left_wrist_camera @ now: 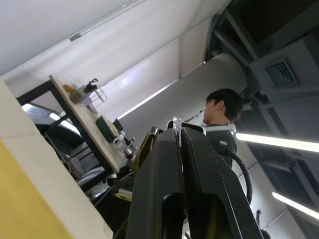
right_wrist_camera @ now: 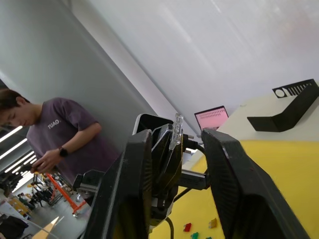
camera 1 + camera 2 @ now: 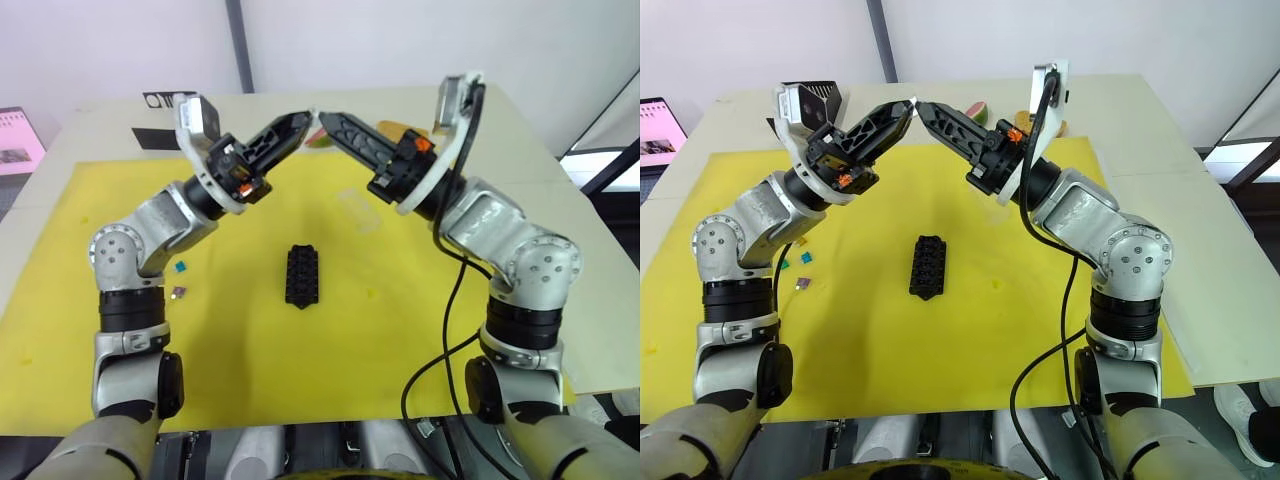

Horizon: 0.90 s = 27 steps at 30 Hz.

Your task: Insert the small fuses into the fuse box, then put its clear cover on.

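Observation:
The black fuse box (image 3: 302, 275) lies in the middle of the yellow mat (image 3: 250, 380). Both arms are raised above the mat's far half, and their grippers meet tip to tip. My left gripper (image 3: 308, 120) is shut on a tiny translucent small fuse (image 1: 177, 124) that sticks out of its tips. My right gripper (image 2: 177, 137) is open, its fingers (image 2: 142, 149) on either side of the left gripper's tip and the fuse (image 2: 175, 130). Other small fuses (image 3: 803, 283) lie on the mat to the left. The clear cover (image 3: 358, 208) rests beyond the box.
A black angular holder (image 2: 286, 107) with white stripes sits at the table's far left corner, next to a pink screen (image 3: 660, 125). Small items (image 3: 978, 110) lie at the table's far edge. People stand off to the sides of the table.

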Each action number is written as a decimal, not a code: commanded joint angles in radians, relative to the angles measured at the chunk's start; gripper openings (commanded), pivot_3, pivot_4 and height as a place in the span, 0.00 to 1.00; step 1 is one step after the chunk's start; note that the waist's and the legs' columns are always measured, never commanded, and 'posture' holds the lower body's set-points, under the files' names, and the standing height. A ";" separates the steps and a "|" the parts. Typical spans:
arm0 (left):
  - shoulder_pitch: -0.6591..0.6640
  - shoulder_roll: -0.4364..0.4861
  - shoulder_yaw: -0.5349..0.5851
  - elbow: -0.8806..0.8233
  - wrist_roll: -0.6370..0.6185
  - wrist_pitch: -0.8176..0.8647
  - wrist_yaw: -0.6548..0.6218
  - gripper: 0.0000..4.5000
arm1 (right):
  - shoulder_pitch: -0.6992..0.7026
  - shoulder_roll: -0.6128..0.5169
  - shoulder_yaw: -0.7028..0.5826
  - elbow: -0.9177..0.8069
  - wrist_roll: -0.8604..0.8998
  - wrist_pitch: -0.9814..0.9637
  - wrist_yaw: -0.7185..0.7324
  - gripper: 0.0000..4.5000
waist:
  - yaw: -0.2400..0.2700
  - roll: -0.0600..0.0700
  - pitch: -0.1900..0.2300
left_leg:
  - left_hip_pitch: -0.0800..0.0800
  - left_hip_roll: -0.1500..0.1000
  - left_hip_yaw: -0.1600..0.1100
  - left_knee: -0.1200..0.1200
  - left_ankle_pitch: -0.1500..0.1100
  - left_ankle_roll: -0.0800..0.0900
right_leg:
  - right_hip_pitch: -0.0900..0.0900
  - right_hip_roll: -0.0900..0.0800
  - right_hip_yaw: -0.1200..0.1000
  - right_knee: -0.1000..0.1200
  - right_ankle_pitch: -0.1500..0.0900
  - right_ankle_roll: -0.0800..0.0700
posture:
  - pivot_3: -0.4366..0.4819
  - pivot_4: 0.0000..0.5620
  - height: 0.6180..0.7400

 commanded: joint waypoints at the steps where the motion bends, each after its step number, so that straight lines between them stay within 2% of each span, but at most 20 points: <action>1: -0.004 0.007 0.001 -0.029 -0.001 0.000 -0.007 0.00 | -0.023 -0.004 -0.002 -0.033 0.034 -0.013 0.006 0.33 | 0.000 0.000 0.000 | 0.000 0.000 0.000 0.000 0.000 0.000 | 0.000 0.000 0.000 0.000 0.000 0.000 | 0.48 0.27 1.00; 27: 0.023 -0.013 -0.008 -0.065 0.035 -0.012 -0.034 0.00 | -0.021 -0.029 0.009 -0.030 0.066 -0.017 0.019 0.33 | 0.001 0.000 0.000 | 0.000 0.000 0.000 0.000 0.000 0.000 | 0.000 0.000 0.000 0.000 0.000 0.000 | 0.48 0.27 1.00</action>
